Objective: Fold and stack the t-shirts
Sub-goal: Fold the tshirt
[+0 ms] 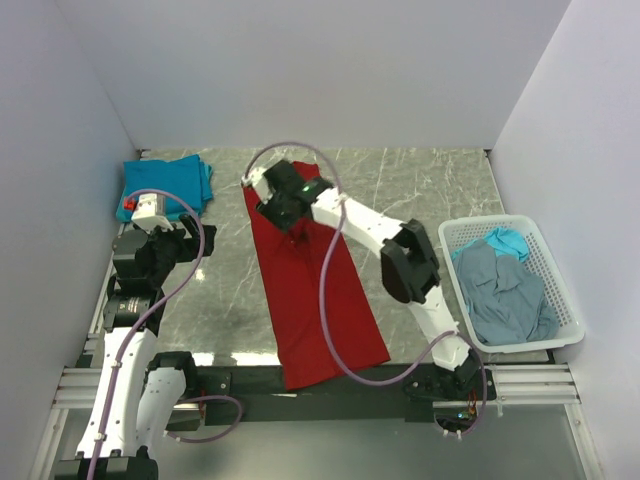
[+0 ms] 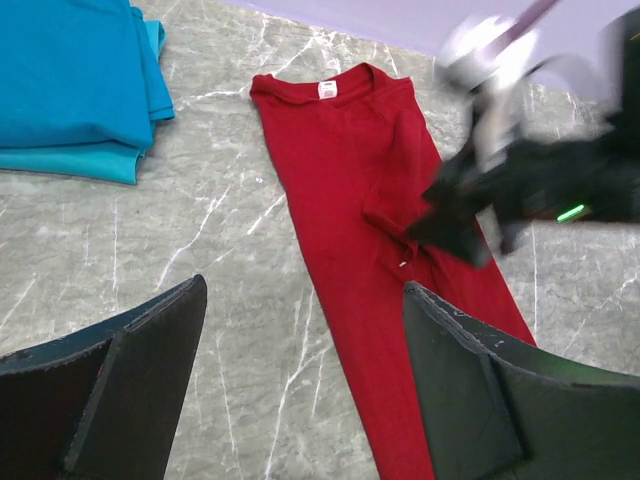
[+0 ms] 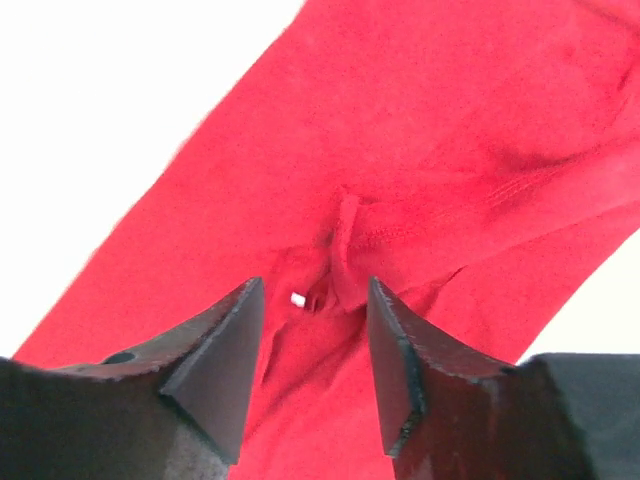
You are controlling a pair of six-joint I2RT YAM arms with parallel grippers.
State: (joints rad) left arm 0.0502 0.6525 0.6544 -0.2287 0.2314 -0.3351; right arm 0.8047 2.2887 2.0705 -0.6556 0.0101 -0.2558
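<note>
Red t-shirt (image 1: 310, 300) lies as 1 long folded strip down the table's (image 1: 430, 200) middle, near edge to far, ready for cross-folding. Teal stack (image 1: 165, 183) sits in the far-left corner. Right gripper (image 3: 312, 295) has its jaws parted over the sleeve tuck; left gripper (image 2: 305, 288) hangs spread wide, empty.

We see a white plastic basket with little holes in its sides (image 1: 563, 295) on the right side of a grey marble table with white lines (image 1: 420, 190). Around the table stand plain white walls (image 1: 320, 70) on three sides.
</note>
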